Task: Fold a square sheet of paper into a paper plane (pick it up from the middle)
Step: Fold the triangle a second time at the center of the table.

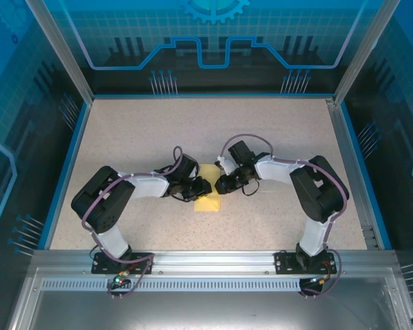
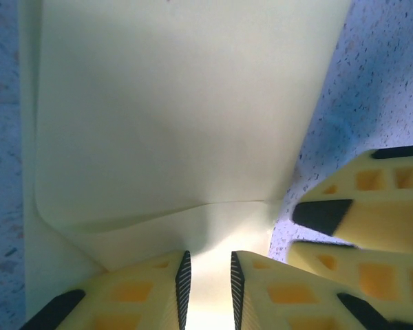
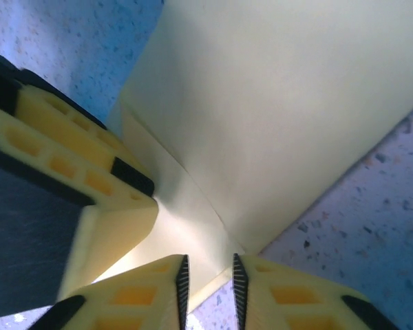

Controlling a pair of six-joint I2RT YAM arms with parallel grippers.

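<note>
1. While both arms reach inward and meet tip to tip, the thin pale-yellow square sheet of paper (image 1: 208, 203) lies flat on the speckled beige worktop (image 1: 138, 137). It sits near the middle, a little toward the arm bases, directly under the two hands. It is partly folded, with one layer doubled over another along a straight fold edge (image 3: 186, 172), and is not yet a plane.
2. Left hand (image 1: 202, 187): released, its yellow fingers a narrow slot apart and set down over the sheet's near margin, with paper showing through the gap. Nothing is seen clamped.
3. Right hand (image 3: 208, 265): released likewise, with a narrow gap between the fingers, poised over a corner of the sheet where paper meets worktop.
4. Hazard, crowding: the hands stand just beside each other, so a sideways stroke by either could knock the other's fingers.
5. Hazard, slippage: with no grip on it, the light sheet probably slides under a pressing finger, and the crease would then run askew.
6. Hazard, spring-back: the doubled layer may lift open once pressure goes, because the fold looks soft rather than sharp.
7. Hazard, crumpling: fingers closing on flat paper could bunch or tear it.
8. Surroundings: a blue rim (image 1: 67, 165) borders the worktop, an aluminium rail (image 1: 206, 258) carries the arm bases, and purple cables (image 1: 117, 180) trail along the arms.
9. Obstructions: each hand is the other's chief obstacle, and each hides part of the sheet.
</note>
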